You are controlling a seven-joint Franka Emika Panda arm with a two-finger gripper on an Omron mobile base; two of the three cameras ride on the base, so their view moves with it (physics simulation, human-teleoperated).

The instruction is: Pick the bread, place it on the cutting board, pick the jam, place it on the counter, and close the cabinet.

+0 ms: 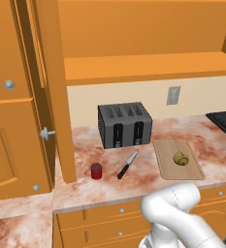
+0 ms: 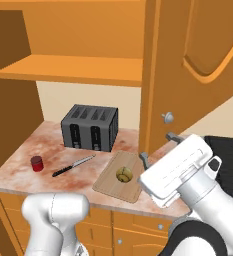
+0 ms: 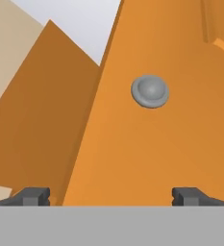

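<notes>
A small lumpy yellow-brown bread roll (image 1: 181,158) is sitting on the light tan cutting board (image 1: 165,165), to the right of a dark four-slot toaster (image 1: 124,124). A little red jam jar (image 1: 96,170) with a dark lid is standing on the reddish-brown and white marbled counter (image 1: 148,179), beside a black-handled knife (image 1: 127,164). The orange wall cabinet (image 2: 165,75) is hanging open above, its door swung outward. The gripper (image 3: 111,196) is facing that door's round silver knob (image 3: 150,91), fingers spread wide and holding nothing.
</notes>
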